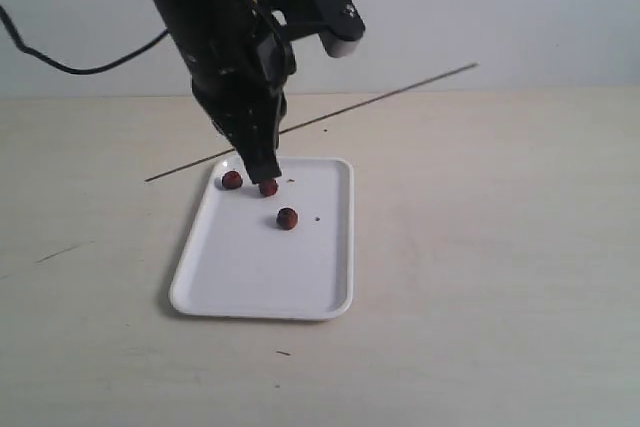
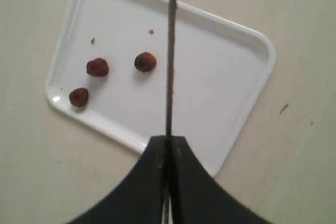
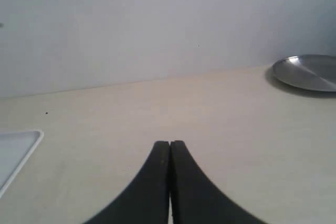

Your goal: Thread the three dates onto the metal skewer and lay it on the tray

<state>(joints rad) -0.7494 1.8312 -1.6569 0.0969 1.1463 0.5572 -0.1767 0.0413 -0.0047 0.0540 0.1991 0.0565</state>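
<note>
My left gripper (image 1: 263, 163) is shut on the metal skewer (image 1: 380, 99), a thin dark rod held in the air that slants from low left to high right over the tray's far edge. In the left wrist view the skewer (image 2: 170, 56) runs out from between the closed jaws across the white tray (image 2: 231, 72). Three dates (image 1: 232, 180) (image 1: 268, 187) (image 1: 287, 218) lie loose on the tray (image 1: 250, 282), near its far end; the wrist view shows them (image 2: 97, 67) (image 2: 145, 62) (image 2: 79, 97) off to one side of the rod. My right gripper (image 3: 169, 143) is shut and holds nothing.
A round metal plate (image 3: 307, 72) sits on the table near the wall in the right wrist view, and one corner of the tray (image 3: 23, 142) shows there. Tiny dark specks (image 1: 318, 217) lie on the tray. The table is pale wood.
</note>
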